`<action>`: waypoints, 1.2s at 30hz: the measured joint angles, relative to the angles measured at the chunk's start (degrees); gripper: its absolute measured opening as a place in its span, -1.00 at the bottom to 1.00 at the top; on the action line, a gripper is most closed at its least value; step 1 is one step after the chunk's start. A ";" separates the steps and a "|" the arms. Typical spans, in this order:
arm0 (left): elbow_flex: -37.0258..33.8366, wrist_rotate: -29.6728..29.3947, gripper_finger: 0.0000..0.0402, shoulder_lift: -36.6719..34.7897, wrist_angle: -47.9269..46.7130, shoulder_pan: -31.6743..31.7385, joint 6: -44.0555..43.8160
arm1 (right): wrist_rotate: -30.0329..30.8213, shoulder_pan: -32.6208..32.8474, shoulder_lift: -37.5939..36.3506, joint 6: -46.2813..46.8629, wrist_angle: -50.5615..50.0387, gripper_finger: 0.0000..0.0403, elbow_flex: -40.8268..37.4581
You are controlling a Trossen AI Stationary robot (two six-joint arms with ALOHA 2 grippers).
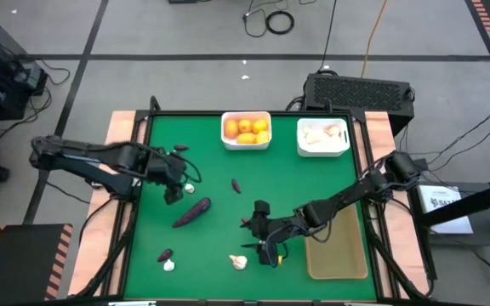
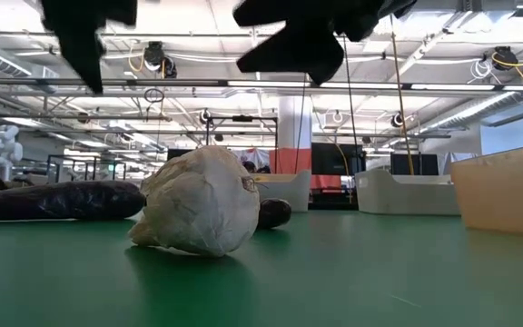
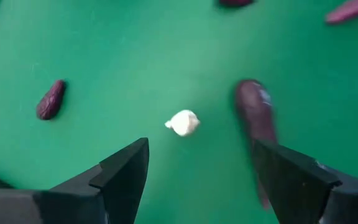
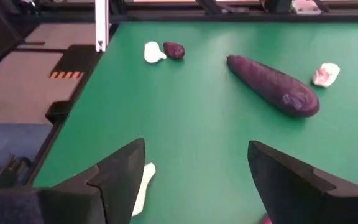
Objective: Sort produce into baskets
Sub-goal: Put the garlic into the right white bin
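Bench: green top, seen from above; clock directions are taken from its centre.
Bin, 12 o'clock: white bin at the far edge, holding orange-yellow fruits.
Bin, 1 o'clock: second white bin, holding white bulbs.
Tray, 4 o'clock: flat tan tray along the right edge.
Long purple piece: 8 o'clock, lying flat, near centre.
Small purple piece: just past centre, alone.
Pair, 7 o'clock: small purple piece beside a white bulb.
White bulb, 6 o'clock: near edge, large in the low view.
White bulb, 9 o'clock: just beside the left tool.
Left tool: fingers spread wide, gripping nothing, above the 9 o'clock bulb.
Right tool: fingers spread wide, empty, at 5 o'clock, near the 6 o'clock bulb.
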 joint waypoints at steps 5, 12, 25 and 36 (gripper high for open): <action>-11.94 -3.28 0.44 0.91 11.07 0.55 -0.15 | -3.55 -0.04 -0.02 0.04 0.84 0.36 0.00; -17.86 -2.54 0.44 1.39 14.80 0.52 -2.78 | -10.21 0.62 3.96 -4.38 5.48 0.36 0.02; -18.80 -2.57 0.44 1.28 17.66 -1.70 -1.50 | -5.32 3.82 15.57 -6.64 10.94 0.36 5.17; -18.78 -4.37 0.44 1.29 18.65 -4.21 -1.23 | -1.38 3.93 22.29 -6.55 -2.67 0.36 13.91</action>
